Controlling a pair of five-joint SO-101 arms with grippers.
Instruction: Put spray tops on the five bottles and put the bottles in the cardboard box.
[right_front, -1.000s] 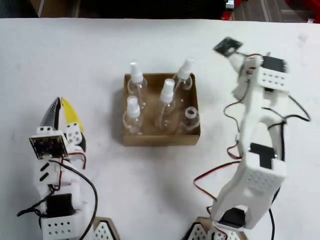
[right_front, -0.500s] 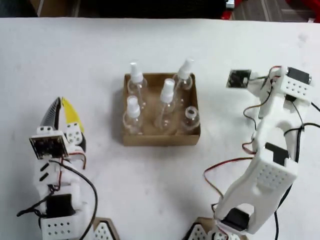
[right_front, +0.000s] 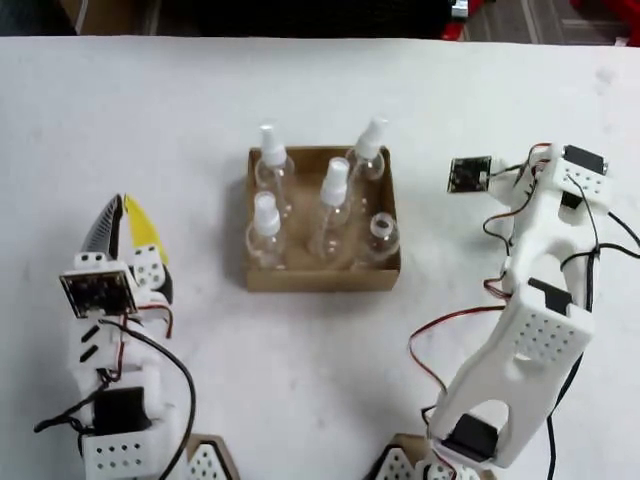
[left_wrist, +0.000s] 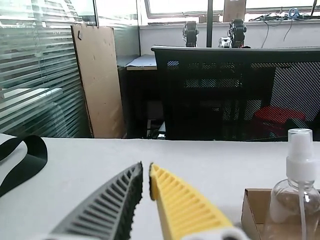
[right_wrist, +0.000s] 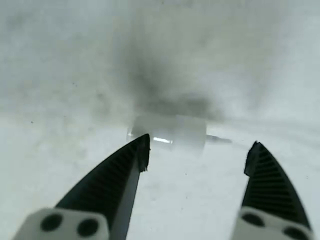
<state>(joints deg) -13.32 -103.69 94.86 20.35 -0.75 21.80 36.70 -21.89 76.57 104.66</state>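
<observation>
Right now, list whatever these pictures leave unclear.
Right wrist view: the spray top ahead of the open right gripper is blurred, shape unclear.
Left wrist view: box and bottle are cut off by the frame edge.
High view: right arm covers the table beneath it.

bench: white top (right_front: 300, 380), plain and matte, stretching to the far edge
strap: black loop (left_wrist: 22, 160) lying flat on the bench
board: brown sheet (left_wrist: 97, 82) standing upright past the bench's far edge, slightly tilted
blinds: horizontal slats (left_wrist: 35, 65) over a window, just beside the board
mesh panel: black (left_wrist: 225, 95), beyond the bench
red object: (left_wrist: 277, 120) seen through the mesh panel, shape unclear
</observation>
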